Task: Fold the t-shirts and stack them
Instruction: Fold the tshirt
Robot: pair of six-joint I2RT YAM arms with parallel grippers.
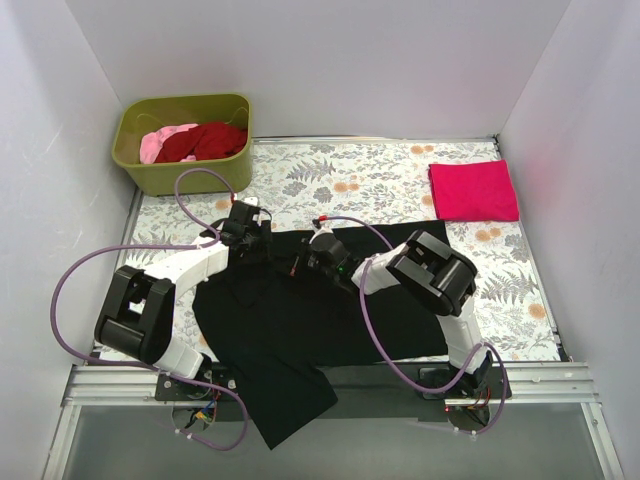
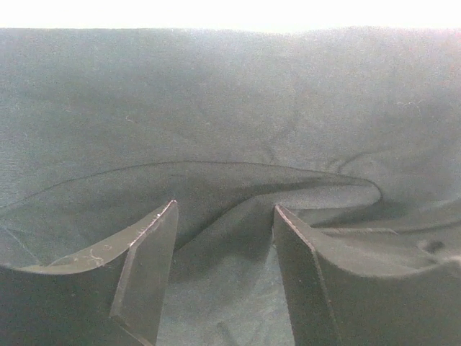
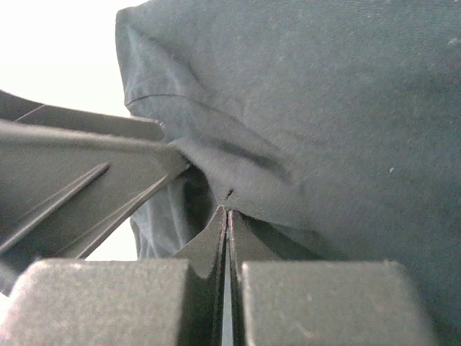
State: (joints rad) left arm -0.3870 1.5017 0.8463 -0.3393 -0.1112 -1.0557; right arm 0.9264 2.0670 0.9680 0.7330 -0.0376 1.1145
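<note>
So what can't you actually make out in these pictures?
Top view: parts of the black t-shirt's far edge, hidden under the left arm and right arm.
Top view: what lies beneath the dark red shirt and pale pink shirt, hidden by the tub's wall.
Right wrist view: whether the shut right tool really pinches cloth; black on black.

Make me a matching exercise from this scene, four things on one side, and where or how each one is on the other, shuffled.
1 black t-shirt
2 magenta-pink t-shirt
3 dark red t-shirt
4 right pincer

A in the green tub
B shut on black fabric
C folded, at far right
D spread out at the near edge

Pairs: 1-D, 2-C, 3-A, 4-B
</note>
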